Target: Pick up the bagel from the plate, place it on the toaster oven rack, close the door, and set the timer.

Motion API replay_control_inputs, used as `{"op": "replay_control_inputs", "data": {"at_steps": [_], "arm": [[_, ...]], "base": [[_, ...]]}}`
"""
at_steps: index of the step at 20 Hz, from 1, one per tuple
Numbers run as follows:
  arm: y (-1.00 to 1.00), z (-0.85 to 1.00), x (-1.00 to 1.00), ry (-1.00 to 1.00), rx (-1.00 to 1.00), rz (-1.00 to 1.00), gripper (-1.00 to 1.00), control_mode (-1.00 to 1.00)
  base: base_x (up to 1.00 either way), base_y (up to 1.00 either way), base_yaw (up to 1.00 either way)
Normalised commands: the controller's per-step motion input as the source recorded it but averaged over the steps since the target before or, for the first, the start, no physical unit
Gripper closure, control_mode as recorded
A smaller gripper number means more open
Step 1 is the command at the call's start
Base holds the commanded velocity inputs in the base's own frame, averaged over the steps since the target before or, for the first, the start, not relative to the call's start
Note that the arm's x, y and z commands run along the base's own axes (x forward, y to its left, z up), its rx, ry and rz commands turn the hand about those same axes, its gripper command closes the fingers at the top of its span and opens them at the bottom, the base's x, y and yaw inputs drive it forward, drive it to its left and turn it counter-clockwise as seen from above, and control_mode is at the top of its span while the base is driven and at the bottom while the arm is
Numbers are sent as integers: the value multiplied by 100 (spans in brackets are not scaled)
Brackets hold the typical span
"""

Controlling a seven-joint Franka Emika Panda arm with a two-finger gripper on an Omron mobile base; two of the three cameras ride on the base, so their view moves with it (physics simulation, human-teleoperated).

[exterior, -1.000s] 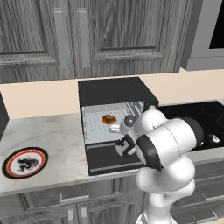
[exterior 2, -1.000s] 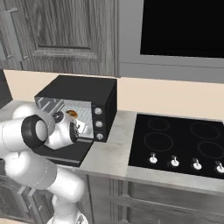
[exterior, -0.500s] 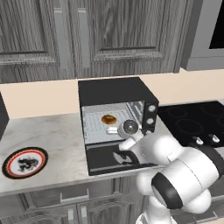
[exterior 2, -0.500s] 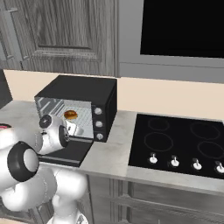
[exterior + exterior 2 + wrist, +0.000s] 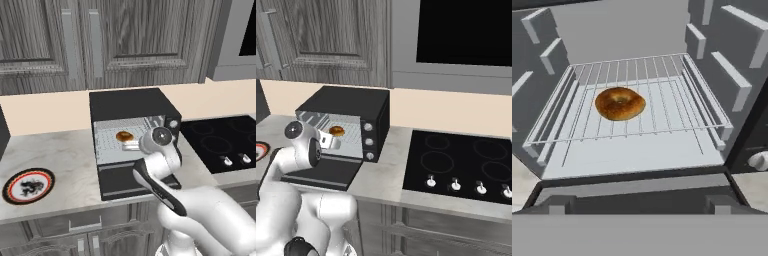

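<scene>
Bagel [image 5: 620, 103], a small golden-brown ring of bread, lies flat on the silver wire toaster oven rack [image 5: 662, 95] inside the black oven, left of the rack's middle in the hand view. The black drop-down door [image 5: 131, 178] lies open and level below it, hinged at the near edge of the cavity, so closing means lifting from beneath its outer edge. The jaws are hidden; I cannot tell their spread.
</scene>
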Motion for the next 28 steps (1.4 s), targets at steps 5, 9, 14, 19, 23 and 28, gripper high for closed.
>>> {"op": "replay_control_inputs", "data": {"at_steps": [5,9,14,19,23,28], "arm": [[10,22,-87,19,-2,7,-100,-100],[28,0,-68,8,-11,6,-100,-100],[29,27,-52,-2,-19,11,-100,-100],[29,33,-53,-2,-21,17,-100,-100],[25,2,-51,0,-27,20,-100,-100],[13,0,-31,0,-28,19,-100,-100]], "base": [[0,0,0],[0,0,0],[0,0,0],[0,0,0],[0,0,0],[0,0,0]]}}
